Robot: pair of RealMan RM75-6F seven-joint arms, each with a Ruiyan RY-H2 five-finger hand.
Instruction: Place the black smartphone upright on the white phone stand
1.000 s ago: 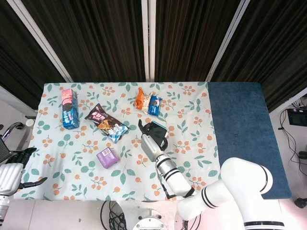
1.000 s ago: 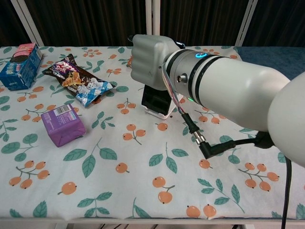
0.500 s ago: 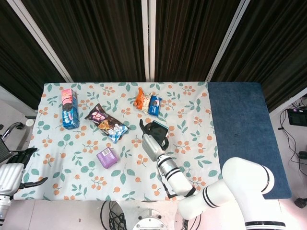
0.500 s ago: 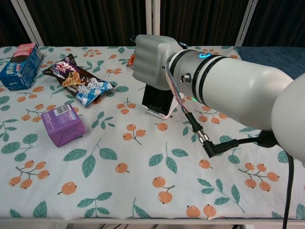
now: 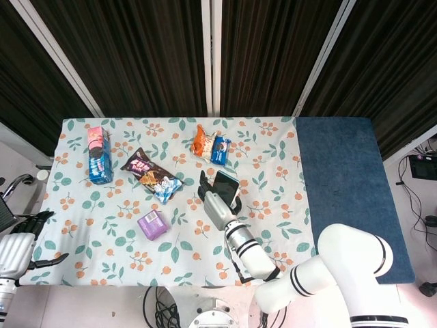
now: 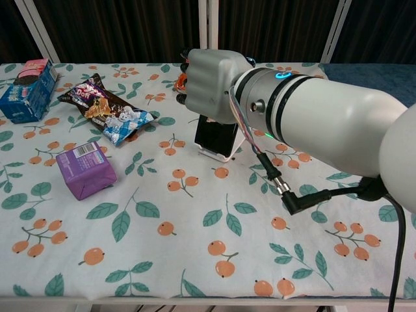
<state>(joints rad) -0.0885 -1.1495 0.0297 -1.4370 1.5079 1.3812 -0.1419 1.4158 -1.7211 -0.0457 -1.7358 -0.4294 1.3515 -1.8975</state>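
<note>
The black smartphone leans upright on the white phone stand, near the middle of the floral tablecloth. My right hand hovers right at the phone's top, its back filling the chest view and hiding the phone's upper edge. Its fingers are spread apart beside the phone, and I see no grip on it. My left hand hangs off the table's front left corner, fingers apart and holding nothing.
A purple box lies left of the stand. A dark snack bag and a blue carton lie further left. Orange and blue packets sit behind the stand. A blue mat covers the right.
My right hand has stayed nearly in place, its fingers spreading away from the phone. More of the screen now shows in the head view. The phone stays on the stand.
</note>
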